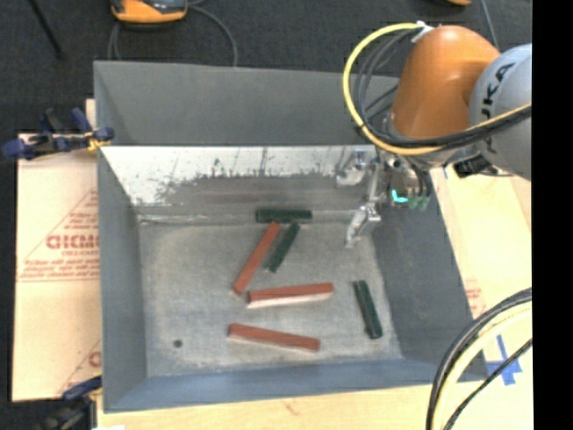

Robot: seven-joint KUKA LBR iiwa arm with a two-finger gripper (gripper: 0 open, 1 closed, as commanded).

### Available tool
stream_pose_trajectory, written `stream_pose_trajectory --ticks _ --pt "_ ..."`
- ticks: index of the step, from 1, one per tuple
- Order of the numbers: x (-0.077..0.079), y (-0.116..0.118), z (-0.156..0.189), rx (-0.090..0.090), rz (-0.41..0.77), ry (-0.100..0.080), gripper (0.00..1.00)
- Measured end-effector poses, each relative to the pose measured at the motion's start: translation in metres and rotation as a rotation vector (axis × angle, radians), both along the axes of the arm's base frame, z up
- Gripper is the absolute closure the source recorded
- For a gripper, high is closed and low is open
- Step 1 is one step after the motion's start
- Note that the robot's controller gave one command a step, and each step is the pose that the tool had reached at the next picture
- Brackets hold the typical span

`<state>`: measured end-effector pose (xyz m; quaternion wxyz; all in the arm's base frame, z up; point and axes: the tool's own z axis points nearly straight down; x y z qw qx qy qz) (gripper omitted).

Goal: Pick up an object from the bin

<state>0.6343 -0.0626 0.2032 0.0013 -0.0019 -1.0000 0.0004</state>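
In the grey bin (pixel 118 267), scattered red bars (pixel 289 294), green bars (pixel 366 309).

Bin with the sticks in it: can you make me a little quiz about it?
1. How many reddish-brown sticks lie in the bin?
2. True or false: the gripper hangs over the bin's left side.
3. What colour is the stick lowest in the view? A dark green, B reddish-brown, C blue.
Key: 1) three; 2) false, it hangs at the right, near the back wall; 3) B.
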Motion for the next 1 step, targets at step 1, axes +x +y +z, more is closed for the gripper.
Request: stream_pose_trajectory --ticks 1 --pt "0.0016 0.0000 0.0049 -0.001 0.001 -0.008 0.00"
